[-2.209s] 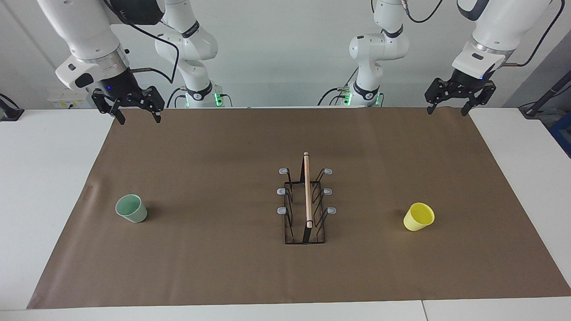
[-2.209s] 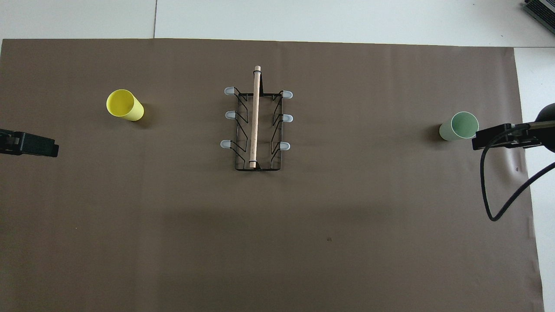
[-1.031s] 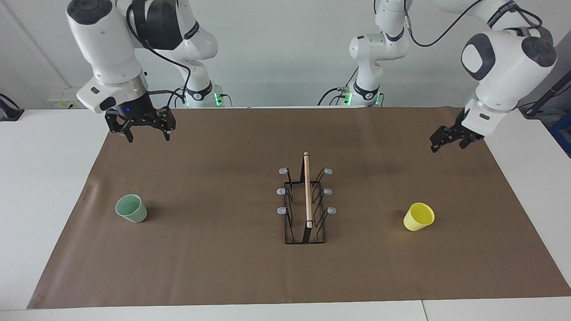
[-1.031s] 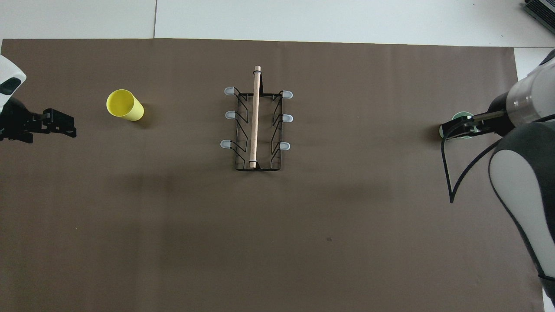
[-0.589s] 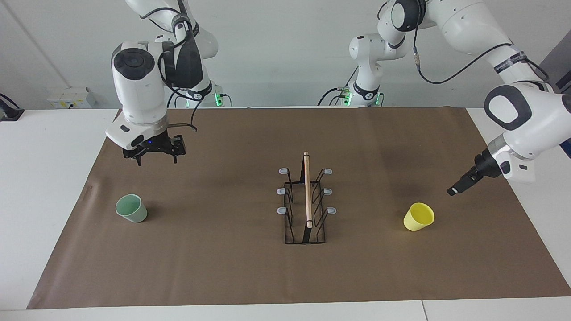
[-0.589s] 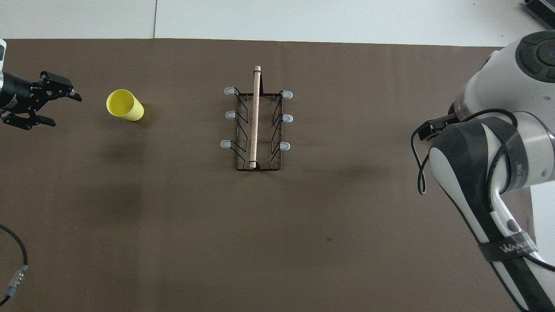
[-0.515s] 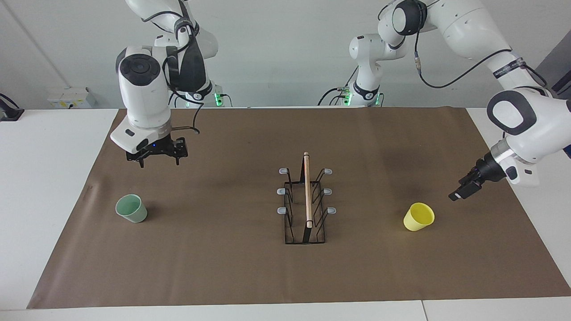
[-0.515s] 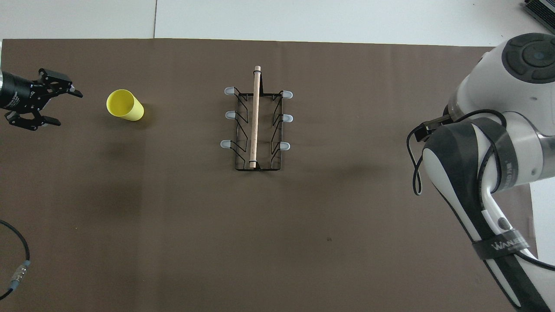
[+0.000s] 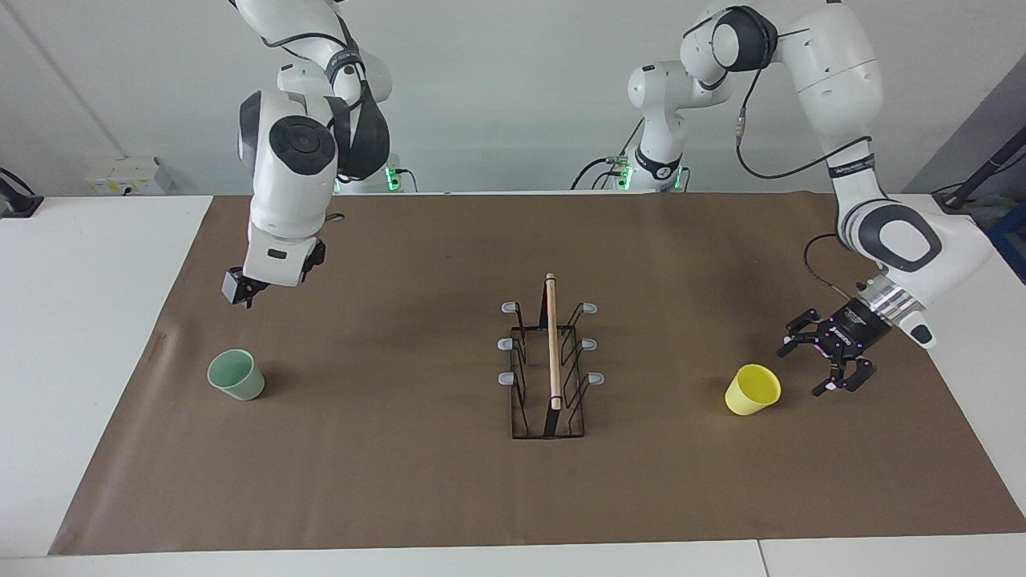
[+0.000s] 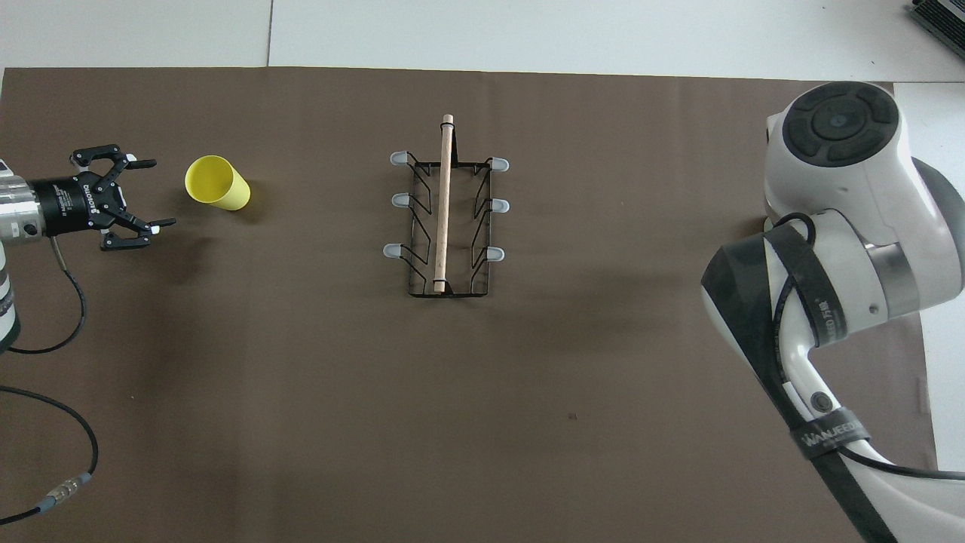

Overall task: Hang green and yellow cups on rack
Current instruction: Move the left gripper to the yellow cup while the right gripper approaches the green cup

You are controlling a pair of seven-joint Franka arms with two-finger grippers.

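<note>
Rack point(image 9: 550, 365) stands mid-worktop on the brown paper sheet point(image 9: 417, 481), its wooden rod running away from the robots and all six grey-tipped prongs bare, so either arm can approach its own side. Neither cup hangs yet; both stand upright, mouth up, well apart from the rack at about its distance from the robots.

Toward the left arm's end stands the yellow cup point(image 9: 753, 389). Turned sideways and set low, the left tool point(image 9: 817, 368) is still moving near it with fingers spread wide, not touching; I judge this a side grasp still being approached.

Toward the right arm's end stands the green cup point(image 9: 236, 374). Above the paper near it hangs the right tool point(image 9: 238, 290); it is fully open.
</note>
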